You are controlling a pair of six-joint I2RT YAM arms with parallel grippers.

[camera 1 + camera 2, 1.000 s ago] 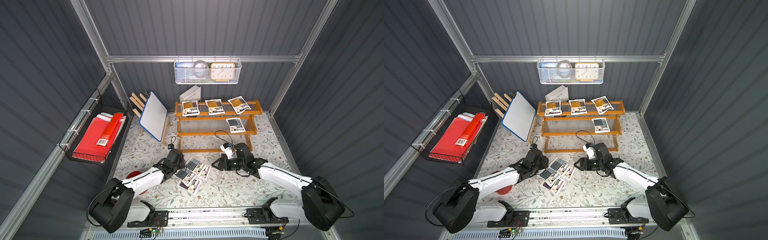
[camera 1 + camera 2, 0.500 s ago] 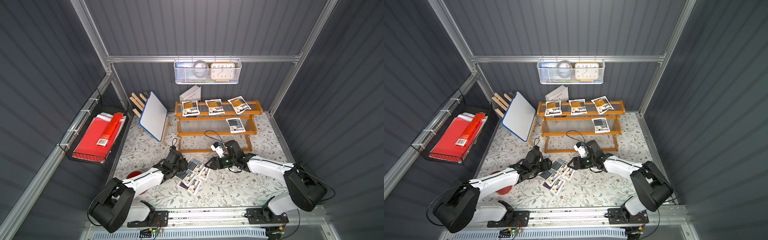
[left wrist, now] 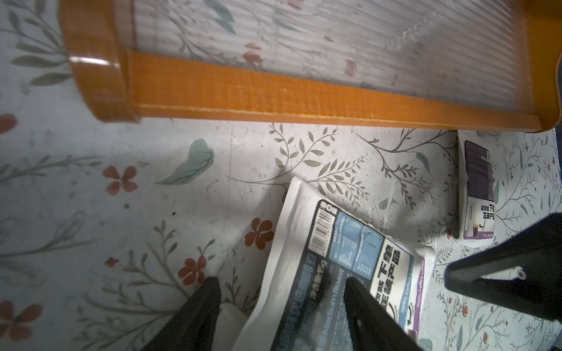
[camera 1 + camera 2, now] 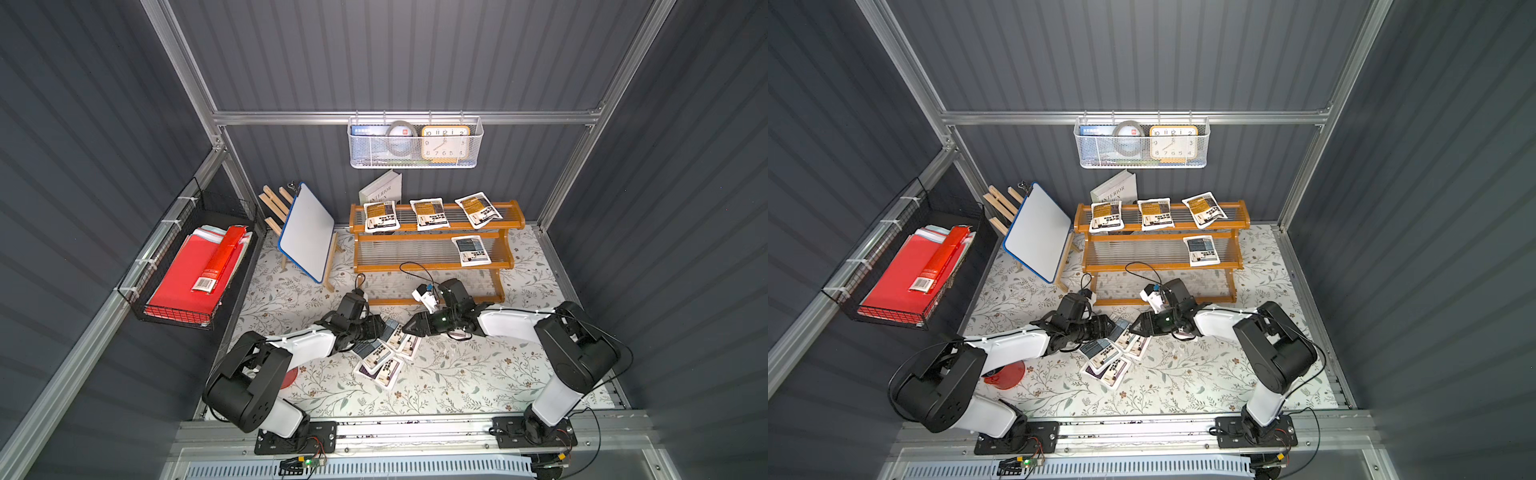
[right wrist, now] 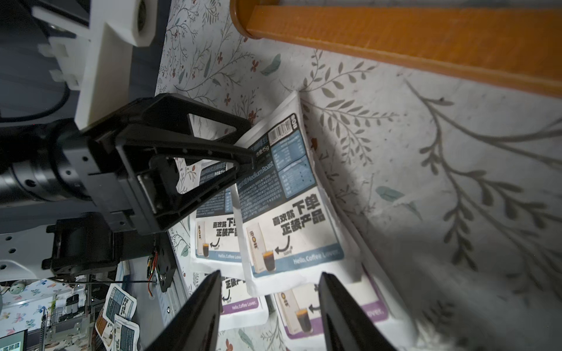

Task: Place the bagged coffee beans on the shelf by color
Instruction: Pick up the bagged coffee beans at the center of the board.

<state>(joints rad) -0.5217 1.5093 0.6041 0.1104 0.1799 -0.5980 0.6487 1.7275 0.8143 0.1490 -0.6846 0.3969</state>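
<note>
The shelf [image 4: 432, 237] [image 4: 1163, 266] stands at the back, with three yellow bagged coffee beans [image 4: 430, 214] on its top tier and a blue-grey one [image 4: 471, 249] on its middle tier. Several blue-grey and purple pouches [image 4: 384, 353] [image 4: 1111, 357] lie overlapped on the floral mat in front. My left gripper [image 4: 380, 326] [image 3: 281, 291] is open, astride the edge of a blue-grey pouch [image 3: 349, 243] [image 5: 289, 194]. My right gripper [image 4: 409, 328] [image 5: 269, 282] is open and faces it, low over the same pile. A purple pouch [image 3: 479, 188] lies apart, near the shelf's bottom rail.
A tilted whiteboard on an easel [image 4: 307, 232] stands left of the shelf. A white book [image 4: 382, 189] leans behind the shelf. A black wire basket with red folders [image 4: 195, 270] hangs on the left wall, a white mesh basket [image 4: 415, 143] on the back wall. A red disc [image 4: 291, 376] lies under my left arm.
My right gripper has shifted a little left at the pouch pile and still faces the left gripper. The left arm has moved right, its gripper lower over the pouches.
</note>
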